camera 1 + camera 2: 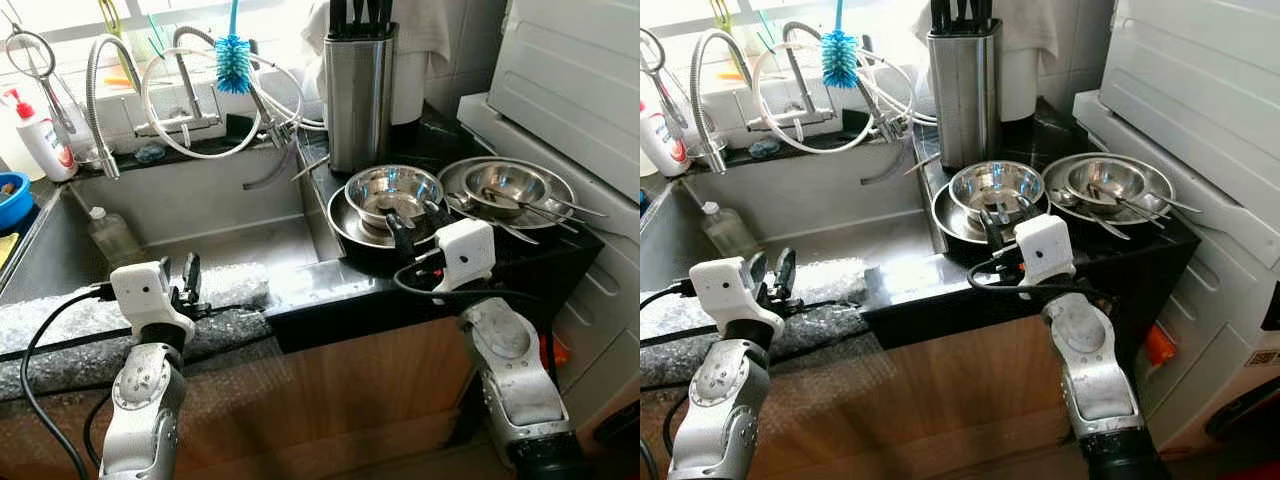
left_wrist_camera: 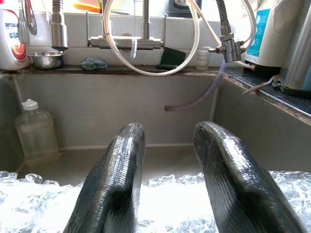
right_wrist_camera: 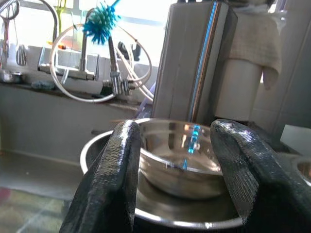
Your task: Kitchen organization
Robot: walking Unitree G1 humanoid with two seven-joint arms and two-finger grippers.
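Fingers of the right gripper [image 1: 419, 222] are spread apart and hold nothing; they hover just short of the near rim of a steel bowl [image 1: 393, 190], which sits nested in a wider steel pan [image 1: 952, 221] on the dark counter [image 1: 545, 262]. In the right wrist view the bowl lies straight ahead between the two black fingers, so a grasp of its rim looks like the step in hand. Just beyond the bowl stands a tall steel knife block [image 1: 357, 95] with black handles sticking up. Beside the first stack, toward the robot's right, a second steel bowl [image 1: 505, 183] rests on a plate [image 1: 1064, 174] with spoons [image 1: 535, 209] lying across it.

Over at the sink [image 1: 190, 205], the left gripper [image 1: 179, 281] is also parted and empty, poised above the bubble wrap [image 1: 232, 285] that covers the sink's front edge. A clear plastic bottle [image 1: 110, 234] sits in the basin, and a blue bottle brush [image 1: 233, 62] hangs by the faucet [image 1: 185, 70].

As a judgement, the organizing is barely begun: both stacks of dishes are on the counter, neither gripper has anything, and the bowls, pan and spoons all remain to be moved. Where they should go cannot be told.
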